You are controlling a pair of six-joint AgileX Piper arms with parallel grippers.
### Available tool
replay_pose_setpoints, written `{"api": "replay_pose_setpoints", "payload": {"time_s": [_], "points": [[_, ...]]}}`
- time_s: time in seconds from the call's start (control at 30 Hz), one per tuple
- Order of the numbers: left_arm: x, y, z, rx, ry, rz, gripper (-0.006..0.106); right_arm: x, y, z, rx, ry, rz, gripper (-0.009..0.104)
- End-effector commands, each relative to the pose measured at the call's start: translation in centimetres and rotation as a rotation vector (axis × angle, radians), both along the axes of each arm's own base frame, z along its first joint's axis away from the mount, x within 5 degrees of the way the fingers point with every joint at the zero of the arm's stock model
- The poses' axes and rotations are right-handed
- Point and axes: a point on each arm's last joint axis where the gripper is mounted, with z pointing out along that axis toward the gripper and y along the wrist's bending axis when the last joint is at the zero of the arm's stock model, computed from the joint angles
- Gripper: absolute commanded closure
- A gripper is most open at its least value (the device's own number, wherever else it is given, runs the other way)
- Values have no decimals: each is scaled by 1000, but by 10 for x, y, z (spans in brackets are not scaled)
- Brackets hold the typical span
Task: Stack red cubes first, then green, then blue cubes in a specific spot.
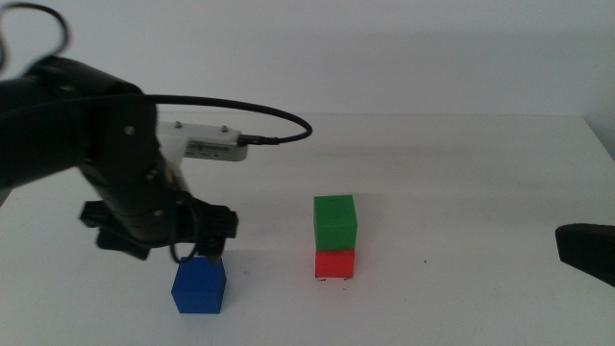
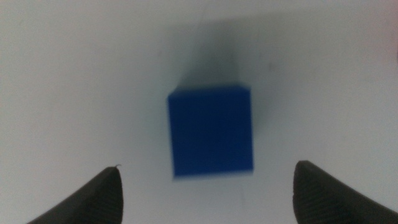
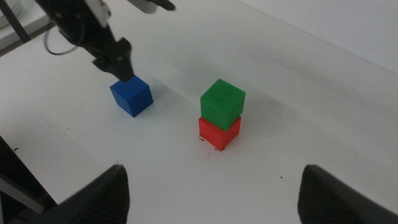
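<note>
Bright-green matte cube (image 1: 335, 223) sits on the bright-red one (image 1: 334, 263); deep-blue cube (image 1: 199, 286), at nine o'clock, remains, left gripper (image 2: 205, 186) released above it; right gripper (image 3: 211, 193) waits, spread

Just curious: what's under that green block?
The green cube sits on the red cube, which rests on the white table. Whatever lies beneath the red one is mostly covered.

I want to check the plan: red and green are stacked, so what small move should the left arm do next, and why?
Probably lower the left tool straight down around the blue cube. Its jaws are open and the cube lies centred between them, untouched on the table, while the green cube already sits on the red cube. The right tool waits aside.
</note>
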Motion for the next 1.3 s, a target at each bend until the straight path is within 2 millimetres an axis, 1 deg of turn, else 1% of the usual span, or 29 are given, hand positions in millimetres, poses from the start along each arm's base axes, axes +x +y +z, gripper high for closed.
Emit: {"api": "replay_pose_setpoints", "payload": {"time_s": [0.0,0.1,0.27,0.43,0.57,0.7,0.8,1.03,1.27], "points": [[9,-7,-6,-36,-33,7,8,0,-1,1,9,-15,-5,14],[12,-11,-15,-49,-5,48,8,0,-1,1,9,-15,-5,14],[20,-14,-26,-55,-8,50,8,0,-1,1,9,-15,-5,14],[25,-7,-35,-63,34,52,8,0,-1,1,9,-15,-5,14],[23,-4,-40,-65,53,67,8,0,-1,1,9,-15,-5,14],[16,-2,-54,-81,63,80,8,0,-1,1,11,-18,-5,14],[14,-2,-60,-96,50,86,8,0,-1,1,11,-18,-5,14],[17,-3,-66,-107,24,87,8,0,-1,1,11,-18,-5,14],[20,-5,-85,-86,71,69,8,0,-1,1,11,-18,-5,14]]}}
